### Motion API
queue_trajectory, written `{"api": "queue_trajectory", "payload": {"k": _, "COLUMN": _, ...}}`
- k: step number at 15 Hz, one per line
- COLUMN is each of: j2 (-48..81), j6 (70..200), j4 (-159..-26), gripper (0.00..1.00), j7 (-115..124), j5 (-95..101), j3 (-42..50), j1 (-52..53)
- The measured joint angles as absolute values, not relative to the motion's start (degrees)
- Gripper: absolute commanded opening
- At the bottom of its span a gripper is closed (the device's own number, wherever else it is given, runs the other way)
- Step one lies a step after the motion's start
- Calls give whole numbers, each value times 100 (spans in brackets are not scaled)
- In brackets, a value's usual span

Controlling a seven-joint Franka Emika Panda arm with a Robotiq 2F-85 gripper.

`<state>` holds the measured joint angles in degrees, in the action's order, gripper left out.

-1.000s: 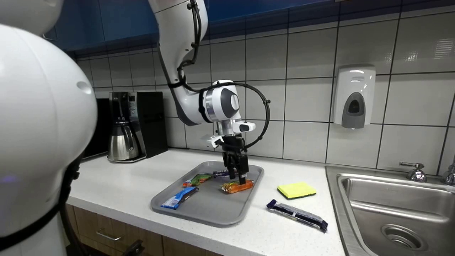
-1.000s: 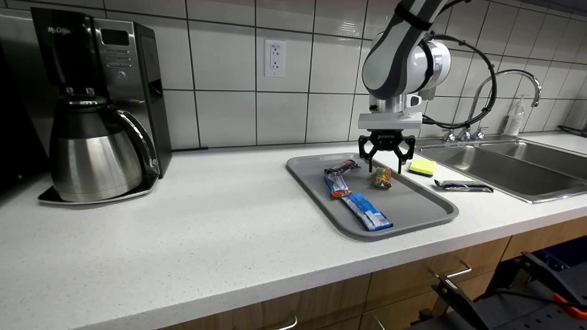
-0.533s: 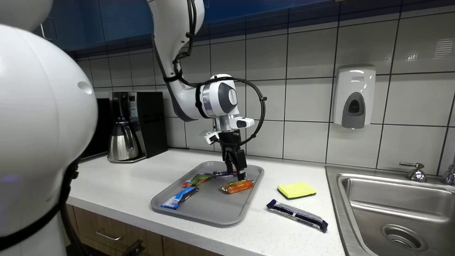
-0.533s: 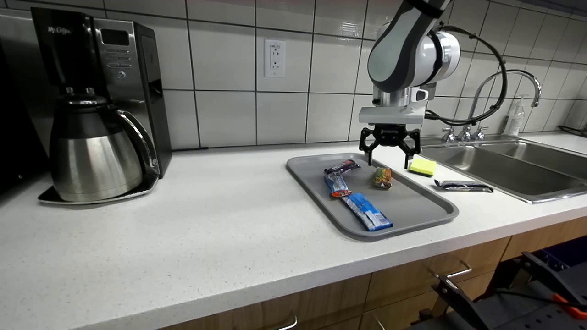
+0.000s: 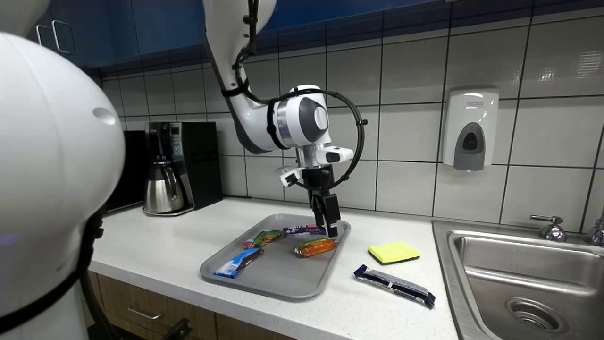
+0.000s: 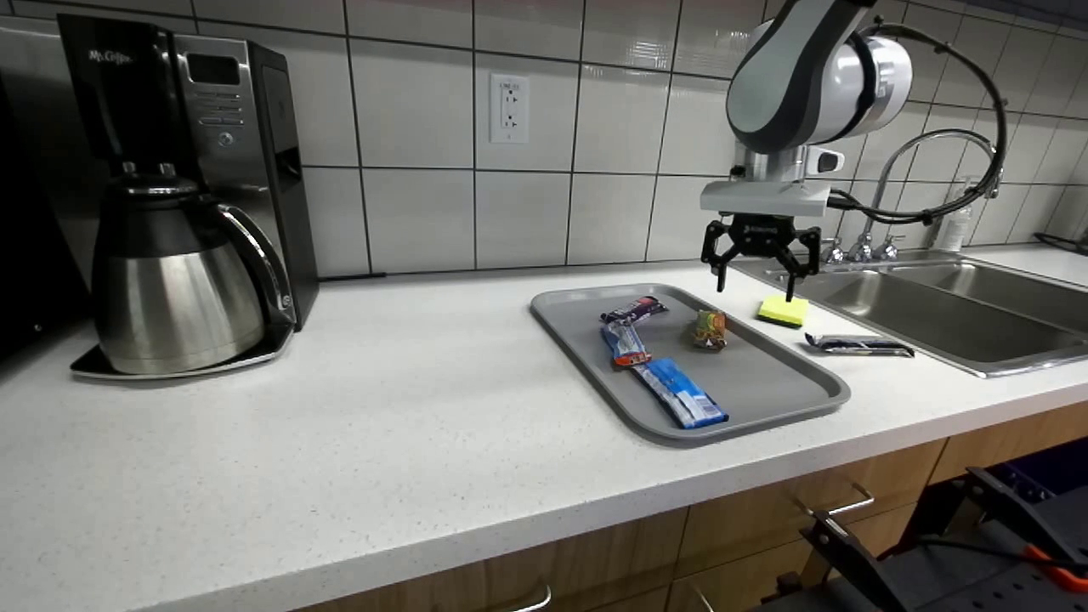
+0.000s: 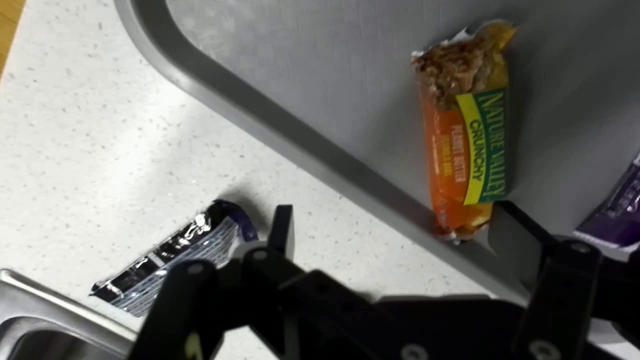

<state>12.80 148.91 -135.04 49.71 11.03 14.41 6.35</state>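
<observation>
My gripper (image 6: 755,293) hangs open above the counter beside the grey tray's (image 6: 829,395) sink-side edge, nothing between its fingers. In the wrist view, one fingertip (image 7: 520,220) overlaps the end of an orange Nature Valley bar (image 7: 462,145) from above; the exterior views show a height gap. That bar lies on the tray in both exterior views. Also on the tray are a purple bar (image 5: 304,230), a green-and-orange bar (image 5: 263,238) and a blue bar (image 5: 239,263). Off the tray, a dark blue and silver bar (image 5: 395,285) rests on the counter near a yellow sponge (image 5: 393,252).
A steel sink (image 5: 441,264) with faucet (image 6: 935,136) adjoins the counter. At the other end stands a coffee maker (image 6: 246,144) with its steel carafe (image 6: 178,297). A soap dispenser (image 5: 472,127) hangs on the tiled wall; blue cabinets (image 5: 330,12) are overhead.
My gripper has opened wider, risen from the orange bar and shifted sideways toward the sink. The orange bar stays on the tray, and the other bars and the sponge have not moved.
</observation>
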Motion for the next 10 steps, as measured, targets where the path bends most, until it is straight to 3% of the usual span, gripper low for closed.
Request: {"api": "queue_trajectory", "payload": {"k": 10, "j2": 882, "j6": 14923, "j4": -13860, "gripper": 100, "j7": 5342, "j5": 1089, "j3": 1648, "j1": -135}}
